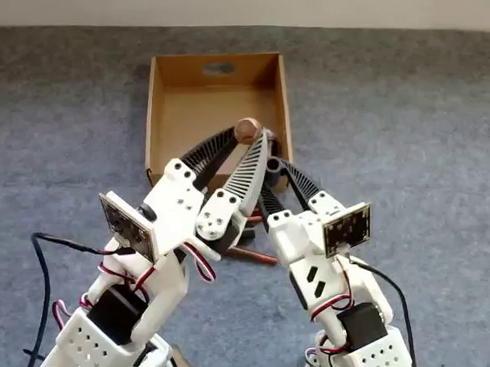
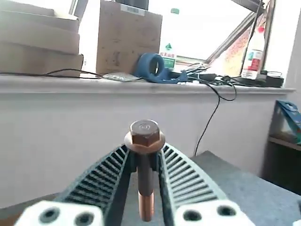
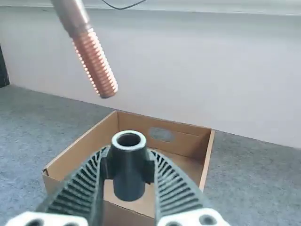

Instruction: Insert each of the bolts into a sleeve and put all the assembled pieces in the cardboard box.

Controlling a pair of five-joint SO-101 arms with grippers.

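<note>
The open-topped brown cardboard box (image 1: 155, 114) sits on the grey carpet (image 1: 387, 106) at 12 o'clock from the two arms. What shows of its floor is plain cardboard.

The left gripper (image 1: 248, 137) is clamped on a copper-coloured hex-head bolt (image 1: 247, 130), whose head hangs over the right-centre part of the box. Just beside it, at 5 o'clock from that head and over the box's near wall, the right gripper (image 3: 128, 155) pinches a dark grey cylindrical sleeve (image 3: 128, 165). At 6 o'clock of the box, another copper-coloured bolt (image 1: 251, 254) lies flat on the carpet between the arms, partly hidden by them.

The left wrist view gives the held bolt's flanged head and smooth shank between the ribbed black fingers (image 2: 186, 181), with a white ledge (image 2: 141, 87) of cartons, bottles and cables behind. The right wrist view gives what neither of the others does. The sleeve stands upright with its open bore showing, and the bolt's threaded tip hangs tilted and clear of that mouth, not touching it, with the box behind.
</note>
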